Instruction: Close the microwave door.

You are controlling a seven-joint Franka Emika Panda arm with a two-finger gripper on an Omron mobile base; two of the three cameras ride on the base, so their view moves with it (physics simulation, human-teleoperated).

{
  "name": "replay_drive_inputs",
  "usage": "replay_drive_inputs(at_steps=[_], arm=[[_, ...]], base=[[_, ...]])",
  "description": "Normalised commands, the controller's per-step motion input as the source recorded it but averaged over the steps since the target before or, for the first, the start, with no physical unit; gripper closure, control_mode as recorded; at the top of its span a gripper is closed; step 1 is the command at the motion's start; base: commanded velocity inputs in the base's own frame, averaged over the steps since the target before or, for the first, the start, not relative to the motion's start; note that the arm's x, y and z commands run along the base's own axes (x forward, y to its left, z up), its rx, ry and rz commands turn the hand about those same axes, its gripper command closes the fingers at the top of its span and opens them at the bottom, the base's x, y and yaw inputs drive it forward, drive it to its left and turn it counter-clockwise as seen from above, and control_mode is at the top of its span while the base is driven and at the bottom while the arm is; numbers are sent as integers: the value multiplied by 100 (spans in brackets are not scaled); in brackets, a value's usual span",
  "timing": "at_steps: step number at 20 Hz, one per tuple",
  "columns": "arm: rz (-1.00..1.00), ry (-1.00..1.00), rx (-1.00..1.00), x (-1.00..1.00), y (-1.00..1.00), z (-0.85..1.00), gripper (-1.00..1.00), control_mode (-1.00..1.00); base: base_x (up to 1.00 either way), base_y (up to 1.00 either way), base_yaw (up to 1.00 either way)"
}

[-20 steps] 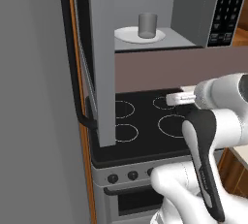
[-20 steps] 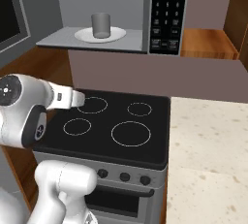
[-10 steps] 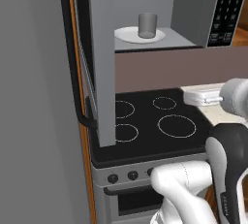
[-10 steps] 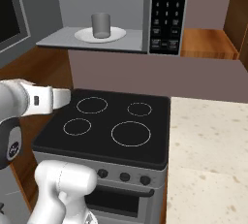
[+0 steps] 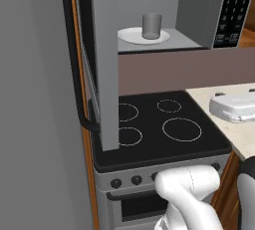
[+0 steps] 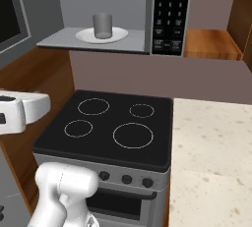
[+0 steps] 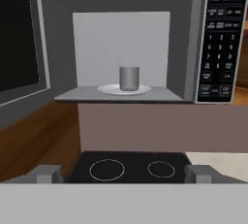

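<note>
hand view looks straight into the microwave [image 7: 121, 48], a big grey box set above the stove [image 7: 131, 167], its light inside bare to the room because the microwave door [image 7: 22, 63] stands swung wide out to the left. in the left base view the door [image 5: 102, 59] shows nearly edge-on, a tall grey slab reaching forward over the front left of the stove [image 5: 159, 129], with its long black bar handle [image 5: 74, 55] on the outer side, towards the grey wall. that side is the one i judge i must get behind to push it shut, so the job is hardly begun. the black keypad strip [image 6: 167, 14] runs down the right of the opening. a white round plate [image 6: 102, 35] lies on the microwave floor with a grey cup [image 6: 102, 25] upright on it, both well inside, so i expect the door to swing past them freely. my claw [image 7: 123, 174] is spread, its two tips well apart and holding nothing, backed off in front of the stove and facing the opening, apart from the door.
</note>
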Motion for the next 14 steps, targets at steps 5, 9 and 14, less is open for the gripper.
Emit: replay_drive_inputs(at_steps=[5,9,14], arm=[[0,-7,10,-93,0,1,-100,-100],[0,-26,2,-95,35,23,-100,-100],[0,-41,-7,-66,68,59,-100,-100]], base=[[0,0,0],[0,0,0],[0,0,0]])
